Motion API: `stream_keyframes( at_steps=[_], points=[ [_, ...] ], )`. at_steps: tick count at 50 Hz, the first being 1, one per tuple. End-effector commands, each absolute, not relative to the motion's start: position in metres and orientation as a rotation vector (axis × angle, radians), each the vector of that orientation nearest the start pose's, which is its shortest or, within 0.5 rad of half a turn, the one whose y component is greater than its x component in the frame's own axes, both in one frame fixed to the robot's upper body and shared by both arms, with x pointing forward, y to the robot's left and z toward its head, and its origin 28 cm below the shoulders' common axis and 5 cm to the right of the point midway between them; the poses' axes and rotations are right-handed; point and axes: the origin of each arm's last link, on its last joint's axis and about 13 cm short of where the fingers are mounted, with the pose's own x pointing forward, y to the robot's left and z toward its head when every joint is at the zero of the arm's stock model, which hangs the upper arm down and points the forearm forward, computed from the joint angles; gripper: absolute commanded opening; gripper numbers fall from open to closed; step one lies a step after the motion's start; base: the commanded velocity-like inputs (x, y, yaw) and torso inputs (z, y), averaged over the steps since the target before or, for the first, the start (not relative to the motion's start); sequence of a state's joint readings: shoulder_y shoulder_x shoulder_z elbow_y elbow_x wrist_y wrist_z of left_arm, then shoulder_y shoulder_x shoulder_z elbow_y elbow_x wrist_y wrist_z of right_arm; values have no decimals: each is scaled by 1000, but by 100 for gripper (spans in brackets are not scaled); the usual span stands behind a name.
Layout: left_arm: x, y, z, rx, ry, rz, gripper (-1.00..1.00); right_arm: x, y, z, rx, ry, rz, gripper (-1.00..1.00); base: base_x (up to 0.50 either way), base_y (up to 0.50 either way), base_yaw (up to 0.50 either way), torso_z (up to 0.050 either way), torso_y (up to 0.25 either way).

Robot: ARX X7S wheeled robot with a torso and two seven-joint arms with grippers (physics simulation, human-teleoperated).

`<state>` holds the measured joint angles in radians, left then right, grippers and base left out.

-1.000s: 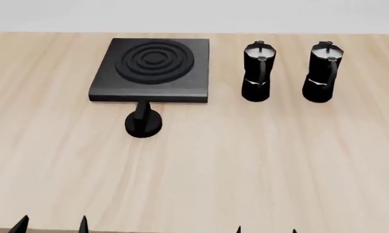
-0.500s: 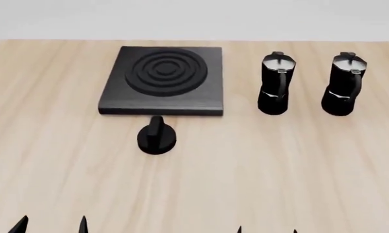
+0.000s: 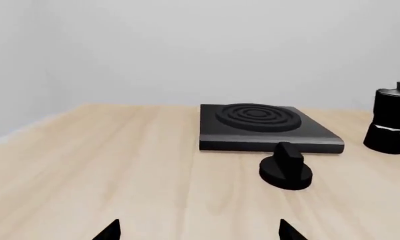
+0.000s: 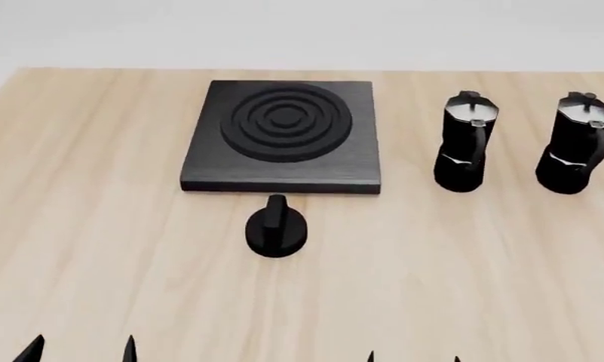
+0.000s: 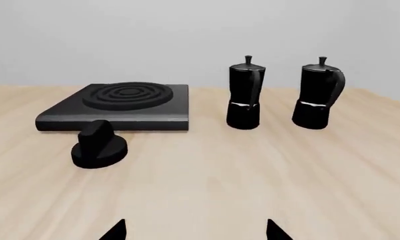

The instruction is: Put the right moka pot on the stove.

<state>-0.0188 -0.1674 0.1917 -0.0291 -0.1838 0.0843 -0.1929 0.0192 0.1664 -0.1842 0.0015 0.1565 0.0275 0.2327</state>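
Wood table (image 4: 463, 271): bare between the near edge and the pots.
Right moka pot (image 4: 577, 145): upright near the right edge, beside its twin (image 4: 464, 143).
Stove (image 4: 283, 136): left of both, black knob (image 4: 275, 226) just before it.
Left gripper (image 4: 81, 351): fingertips apart, holding nothing.
Right gripper (image 4: 415, 357): fingertips apart, holding nothing.

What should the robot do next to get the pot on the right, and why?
Probably reach the right gripper forward toward the right moka pot. Both grippers sit at the near table edge, jaws apart and holding nothing, far from everything. That pot stands upright beside its twin, apart from it, and the stove has nothing on it yet.
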Motion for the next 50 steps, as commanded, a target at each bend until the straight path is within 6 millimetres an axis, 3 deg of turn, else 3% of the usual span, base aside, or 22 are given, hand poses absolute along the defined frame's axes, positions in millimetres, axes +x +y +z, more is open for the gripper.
stream_keyframes(
  at_steps=[1, 50],
  points=[
    [211, 207, 13, -23, -39, 8, 100, 211, -100, 11, -11, 45, -51, 100, 133, 94, 0, 0, 0],
    [212, 207, 12, -20, -37, 9, 100, 212, -103, 10, 11, 50, -63, 100, 164, 8, 0, 0, 0]
  ],
)
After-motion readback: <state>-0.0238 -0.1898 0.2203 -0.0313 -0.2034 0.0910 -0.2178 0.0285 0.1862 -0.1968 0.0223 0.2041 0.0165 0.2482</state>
